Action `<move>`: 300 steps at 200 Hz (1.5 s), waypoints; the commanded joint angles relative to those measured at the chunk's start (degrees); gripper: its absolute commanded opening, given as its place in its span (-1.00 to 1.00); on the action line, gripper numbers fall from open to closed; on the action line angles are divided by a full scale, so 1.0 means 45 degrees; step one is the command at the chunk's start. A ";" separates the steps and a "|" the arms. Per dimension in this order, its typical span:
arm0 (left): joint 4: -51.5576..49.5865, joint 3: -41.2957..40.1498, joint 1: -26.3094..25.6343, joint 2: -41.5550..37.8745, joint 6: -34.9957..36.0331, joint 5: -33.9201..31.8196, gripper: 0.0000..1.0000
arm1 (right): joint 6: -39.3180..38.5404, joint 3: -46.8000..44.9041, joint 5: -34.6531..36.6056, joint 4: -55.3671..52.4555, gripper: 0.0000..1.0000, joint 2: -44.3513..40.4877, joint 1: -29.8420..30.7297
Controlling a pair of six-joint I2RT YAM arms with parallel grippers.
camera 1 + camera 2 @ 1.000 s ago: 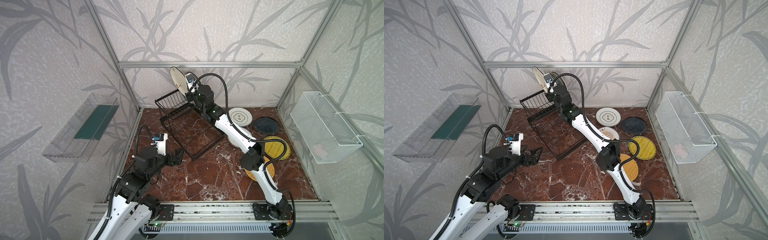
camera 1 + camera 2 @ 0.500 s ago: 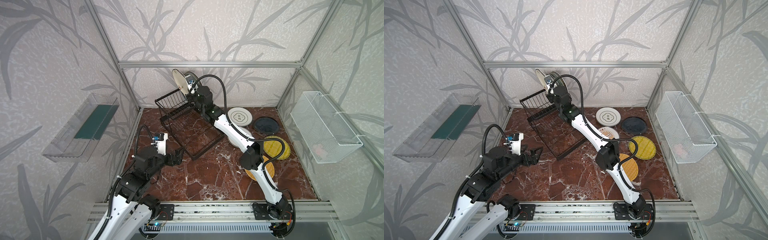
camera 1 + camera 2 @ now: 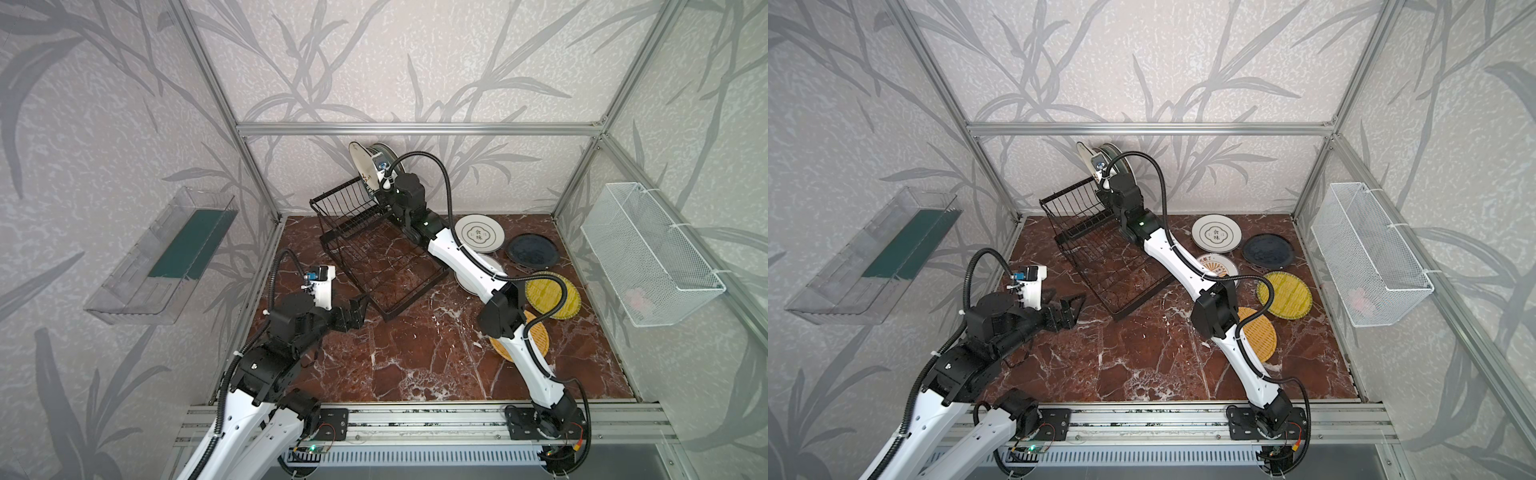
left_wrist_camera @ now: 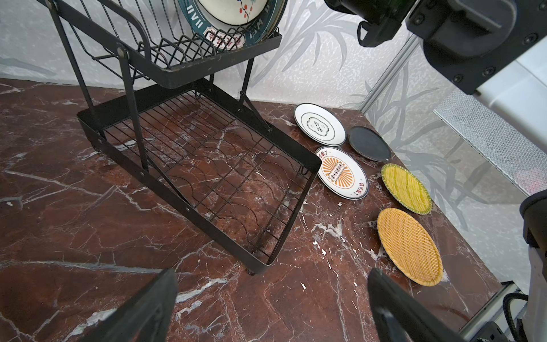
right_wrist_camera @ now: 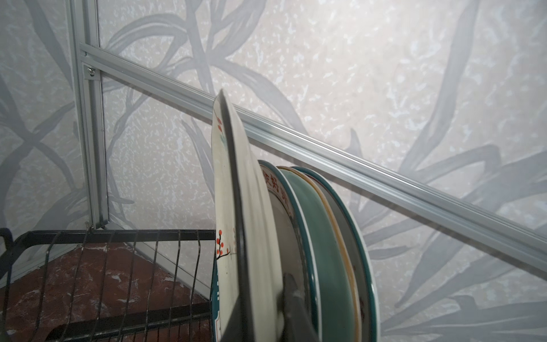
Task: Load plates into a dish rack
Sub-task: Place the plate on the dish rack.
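My right gripper (image 5: 263,311) is shut on a cream floral plate (image 5: 251,222), held on edge over the raised upper basket of the black wire dish rack (image 3: 353,208). The held plate (image 3: 360,164) stands close beside other plates (image 5: 325,251) that rest upright in the basket's back end. Whether it touches them I cannot tell. On the floor lie a white plate (image 3: 478,234), a dark blue one (image 3: 532,252), an orange sunburst plate (image 4: 342,173) and two woven discs (image 4: 405,189) (image 4: 408,245). My left gripper (image 4: 272,274) hangs open over bare marble near the rack's front corner (image 4: 260,266).
The rack's lower grid tray (image 4: 296,154) holds nothing. A clear plastic bin (image 3: 162,257) hangs on the left wall and a white mesh basket (image 3: 648,253) on the right wall. My right arm (image 3: 465,262) stretches across the floor plates.
The right gripper has carried the cream plate a little lower and nearer the standing plates, turning it more edge-on. The left arm has not moved.
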 commanded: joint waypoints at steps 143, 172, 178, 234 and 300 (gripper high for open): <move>0.0471 -0.0205 0.0533 0.0174 -0.0167 0.0713 0.98 | 0.0646 -0.0061 0.0083 0.1728 -1.00 -0.0259 -0.0080; 0.0503 -0.0221 0.0619 0.0192 -0.0186 0.0795 0.99 | 0.0745 -0.0024 -0.0002 0.1632 -1.00 -0.0152 -0.0076; 0.0509 -0.0224 0.0634 0.0193 -0.0186 0.0820 0.99 | 0.0763 -0.0015 -0.0033 0.1611 -1.00 -0.0138 -0.0081; 0.0573 -0.0242 0.0774 0.0213 -0.0242 0.0979 0.99 | 0.0908 0.0050 -0.0204 0.1323 -1.00 -0.0003 -0.0081; 0.0607 -0.0245 0.0854 0.0230 -0.0284 0.1123 0.99 | 0.1272 0.0348 -0.0258 0.0604 -0.98 0.0273 -0.0078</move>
